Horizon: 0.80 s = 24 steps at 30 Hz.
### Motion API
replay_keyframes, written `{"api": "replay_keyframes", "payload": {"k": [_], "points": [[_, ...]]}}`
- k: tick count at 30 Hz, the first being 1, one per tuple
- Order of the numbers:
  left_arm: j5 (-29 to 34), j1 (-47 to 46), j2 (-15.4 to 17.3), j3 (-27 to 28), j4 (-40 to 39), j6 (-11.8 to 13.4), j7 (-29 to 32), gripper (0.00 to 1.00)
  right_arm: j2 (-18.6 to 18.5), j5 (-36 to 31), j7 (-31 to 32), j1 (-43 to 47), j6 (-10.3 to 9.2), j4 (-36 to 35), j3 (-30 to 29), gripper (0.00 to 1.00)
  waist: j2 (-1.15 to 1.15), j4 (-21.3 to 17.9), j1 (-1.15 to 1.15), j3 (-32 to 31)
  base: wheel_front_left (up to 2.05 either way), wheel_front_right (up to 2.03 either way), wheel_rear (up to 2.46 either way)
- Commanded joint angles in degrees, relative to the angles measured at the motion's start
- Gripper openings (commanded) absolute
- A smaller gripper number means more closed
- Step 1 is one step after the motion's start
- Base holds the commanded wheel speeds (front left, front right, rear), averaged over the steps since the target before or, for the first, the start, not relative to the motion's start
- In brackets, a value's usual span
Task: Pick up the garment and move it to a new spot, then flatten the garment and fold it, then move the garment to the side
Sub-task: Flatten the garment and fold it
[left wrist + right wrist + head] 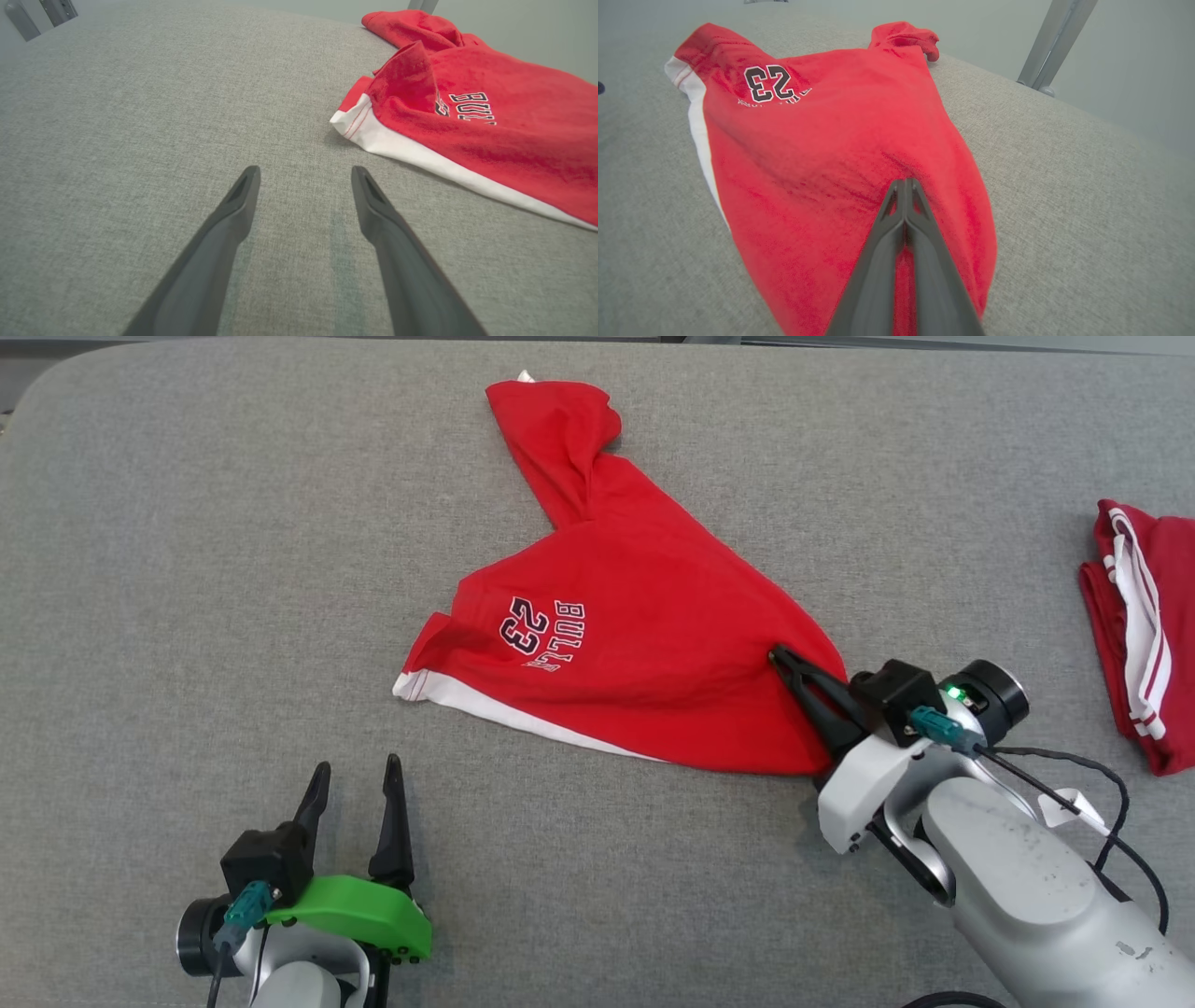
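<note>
A big grey soft table [187, 523] is the work place, and the red garment [635, 644] lies crumpled in the middle of it, not flat. It has a white band [485, 705] along its near edge and a number print [532, 625] on its left part. One thin twisted bit of it points away from the robot.

The grip may be small. The right gripper [780, 658] seems to pinch just a little fold near the garment's right corner, so the cloth could slip out when the arm lifts. It may also hold only the top layer. Then the garment would hang in a bunch and be harder to lay flat. If the arm pulls too far to the right of the garment, it could drag it into another red cloth [1134, 625] that lies well apart on that side. The two could get mixed up.

The right arm reaches in low from the right of the garment, on a slant. Its two dark fingers are pressed tight together on the red cloth, and small wrinkles run toward their tips. The left gripper [358, 765] waits near the white band, on the robot's side of the garment, not touching it. Its fingers stand wide apart with nothing between them, pointing away from the robot over bare table
</note>
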Motion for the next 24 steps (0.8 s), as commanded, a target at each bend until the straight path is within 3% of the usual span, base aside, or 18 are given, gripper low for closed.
{"api": "replay_keyframes", "payload": {"k": [1, 10, 11, 12, 18, 24], "points": [[0.06, 0.23, 0.24, 0.0, -0.02, 0.16, 0.03, 1.0, -0.26, 0.27, -0.13, 1.01, -0.08, -1.32, -1.69, 0.0, 0.0, -0.15, 0.0, -0.42, 0.0, 0.0, 0.0], [0.5, 2.5, 0.23, -0.5, 0.06, -0.28, 0.03, 1.0, 0.52, 1.25, -0.13, 7.28, -0.08, -7.15, -11.37, 0.0, 0.0, -2.19, 0.0, -4.23, 0.0, 0.0, 0.0], [0.6, 2.65, 0.24, -0.54, 0.13, -0.37, 0.03, 1.0, 0.64, 1.75, -0.12, 8.54, -0.08, -7.63, -12.1, 0.17, 0.0, -2.43, 0.0, -4.63, 0.0, 0.0, 0.0], [0.63, 2.76, 0.24, -0.55, 0.21, -0.44, 0.03, 1.0, 0.72, 2.32, -0.11, 9.84, -0.08, -7.94, -12.54, 0.96, 0.0, -2.69, 0.0, -5.04, 0.0, 0.0, 0.0], [0.87, 3.56, 0.24, -0.87, 0.01, -0.62, 0.03, 1.0, 0.93, 6.26, -0.12, 17.26, -0.08, -8.29, -11.81, 1.0, 0.0, -4.07, 0.0, -5.49, 0.0, 0.0, 0.0], [1.16, 2.48, 0.24, -1.25, -0.19, -0.93, 0.03, 1.0, 1.58, 7.9, -0.12, 16.58, -0.08, -8.33, -10.23, 1.0, 0.0, -3.93, 0.0, -3.93, 0.0, 0.0, 0.0]]}}
